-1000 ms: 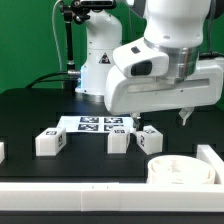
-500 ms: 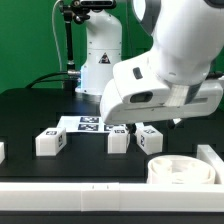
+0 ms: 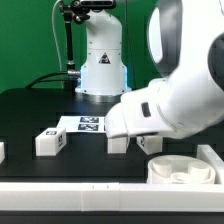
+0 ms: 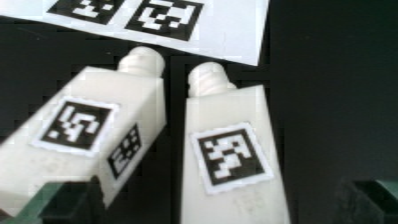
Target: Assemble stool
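one tagged leg (image 4: 86, 135) and a second leg (image 4: 228, 150) of the stool are being shown lying close side by side on the black table (image 3: 30, 110), their rounded pegs pointing toward the marker board (image 4: 169, 20). the gripper (image 4: 217, 200) is being kept spread wide above them, a finger over one leg and a finger (image 4: 63, 200) outside the other, nothing gripped. in the exterior view a third leg (image 3: 50, 141) is being shown well apart at that view's left, and the ring seat (image 3: 182, 170) just behind the front rail (image 3: 90, 190). the pair is being largely covered there by the arm (image 3: 175, 100), the gripper entirely.
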